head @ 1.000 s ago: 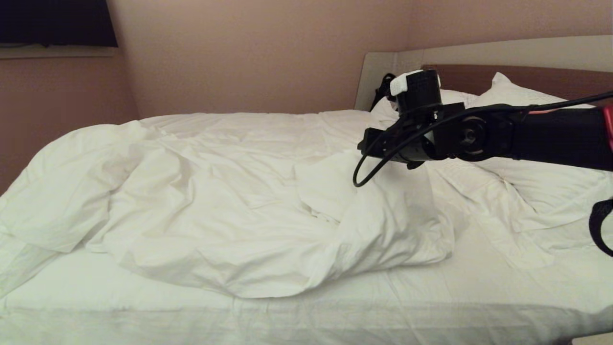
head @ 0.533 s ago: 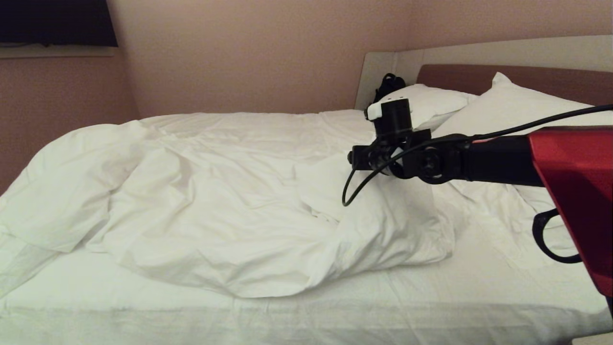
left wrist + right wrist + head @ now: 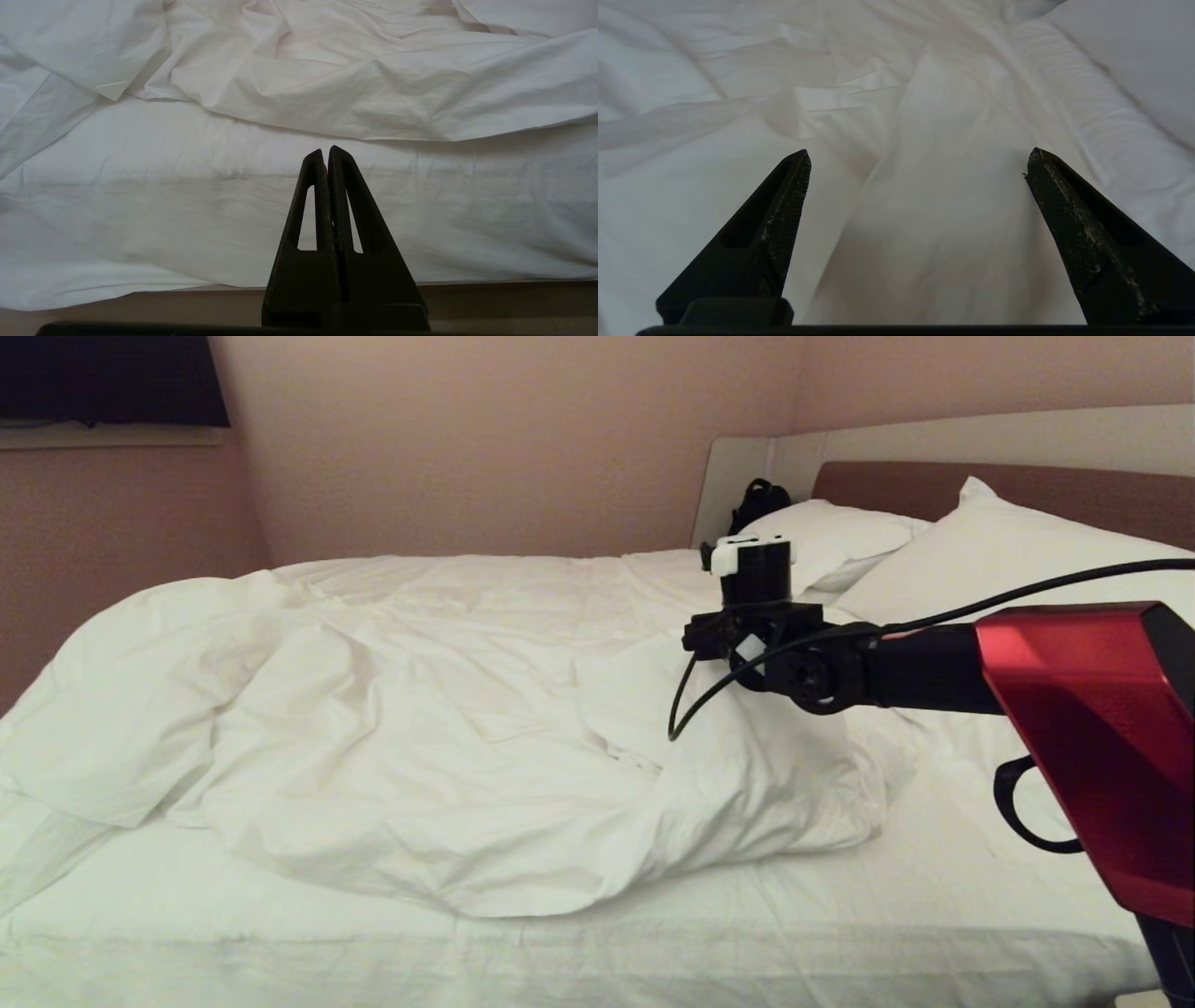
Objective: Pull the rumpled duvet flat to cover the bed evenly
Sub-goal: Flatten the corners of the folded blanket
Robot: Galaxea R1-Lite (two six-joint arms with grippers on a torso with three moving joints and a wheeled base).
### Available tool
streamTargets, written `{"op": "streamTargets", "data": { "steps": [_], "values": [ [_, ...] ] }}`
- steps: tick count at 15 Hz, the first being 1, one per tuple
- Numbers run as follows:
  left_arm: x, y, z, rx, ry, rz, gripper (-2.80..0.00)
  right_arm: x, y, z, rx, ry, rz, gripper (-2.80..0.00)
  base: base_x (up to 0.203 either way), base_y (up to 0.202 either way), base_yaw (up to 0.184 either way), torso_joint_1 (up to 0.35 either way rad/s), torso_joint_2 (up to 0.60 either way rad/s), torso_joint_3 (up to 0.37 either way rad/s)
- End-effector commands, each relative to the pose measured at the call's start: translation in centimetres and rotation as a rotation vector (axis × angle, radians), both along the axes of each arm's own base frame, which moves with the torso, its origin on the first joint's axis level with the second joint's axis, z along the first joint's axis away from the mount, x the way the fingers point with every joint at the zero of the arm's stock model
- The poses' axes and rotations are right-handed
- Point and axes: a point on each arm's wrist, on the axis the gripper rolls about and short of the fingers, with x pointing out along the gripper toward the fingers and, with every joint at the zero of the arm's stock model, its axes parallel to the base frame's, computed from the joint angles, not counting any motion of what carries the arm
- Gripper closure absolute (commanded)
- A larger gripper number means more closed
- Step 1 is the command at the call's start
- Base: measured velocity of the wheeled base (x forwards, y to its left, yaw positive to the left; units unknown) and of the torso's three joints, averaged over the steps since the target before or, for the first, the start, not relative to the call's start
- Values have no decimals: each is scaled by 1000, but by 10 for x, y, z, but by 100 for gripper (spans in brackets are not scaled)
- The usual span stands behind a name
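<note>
From my head camera I see the bed filling the lower two thirds of the frame, its sheet bare along the bottom edge. The duvet lies bunched and wrinkled across the middle and left of the frame, with a folded hump at centre right. Two pillows rest at the upper right against the brown headboard.

My right arm reaches in from the right edge, red casing at the lower right, and its wrist sits at centre right over the duvet's hump. In the right wrist camera, my right gripper has its jaws spread wide with nothing between them, the rumpled duvet lying below and apart from the tips.

In the left wrist camera, my left gripper sits at bottom centre with its jaws pressed together and holding nothing, pointing at the bare sheet, the duvet's edge across the upper part of the frame.
</note>
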Motion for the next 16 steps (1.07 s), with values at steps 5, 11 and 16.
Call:
{"op": "streamTargets", "data": {
  "steps": [5,11,16],
  "values": [
    [0,0,0,0,0,0,0,15,-9,-26,-93,41,-117,-280,0,0,0,0,0,0],
    [0,0,0,0,0,0,0,22,-20,-33,-105,57,-178,-280,0,0,0,0,0,0],
    [0,0,0,0,0,0,0,30,-48,-47,-119,100,-268,-280,0,0,0,0,0,0]
  ]
}}
